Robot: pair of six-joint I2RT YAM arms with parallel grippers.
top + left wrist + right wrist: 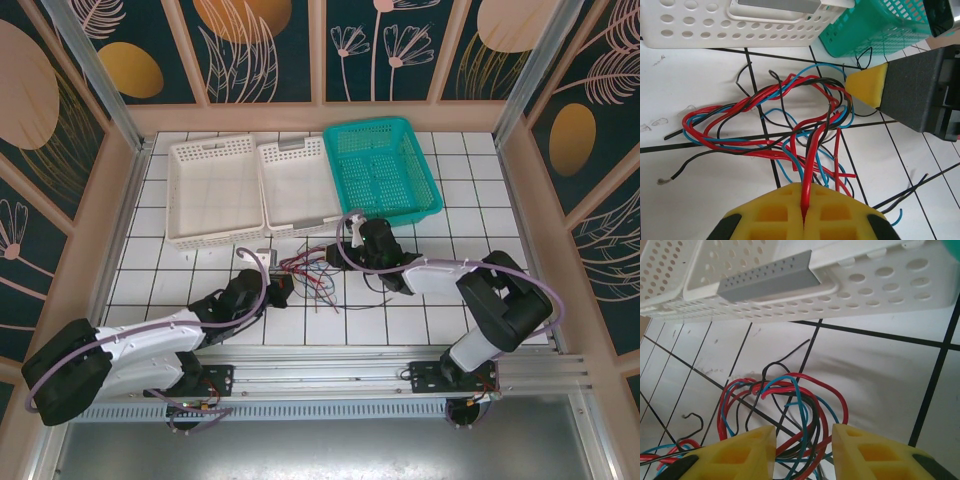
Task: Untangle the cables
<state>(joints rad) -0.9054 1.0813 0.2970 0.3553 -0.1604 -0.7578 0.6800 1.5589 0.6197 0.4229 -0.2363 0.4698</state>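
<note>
Right wrist view, nearest the lens: right gripper (804, 447) spread, with a clear gap between the two yellow pads (740, 455). In that gap, loops of the cables (790, 390), red, blue and black, lying loose on the tiled table (880, 380), clamped by neither pad. Farther on, one black end curling up toward a white basket (880, 280) with a grey strip (770, 277) on its rim.

Left wrist view, nearest the lens: left gripper (804, 212) pressed together, pinching a red strand right at the seam between its pads. Just beyond, the tangle laid out strand by strand, far plainer here than from overhead: red loops running left, blue threaded through them, black ends trailing off to the left and lower right. At the tangle's far right edge, a yellow fingertip (867, 85) of the right gripper, close against the wires; contact impossible to tell. Behind that, a teal basket (875, 30) beside the white one.

Overhead, near to far, adding the layout: both arms reaching in from the near edge, the left from the near left, the right bending in from the right. Tangle between the two grippers, about mid-table, outside every basket and just in front of the middle one. Along the far side, a row of three: a second white basket (176, 200) on the left, then the white one, then the teal.
</note>
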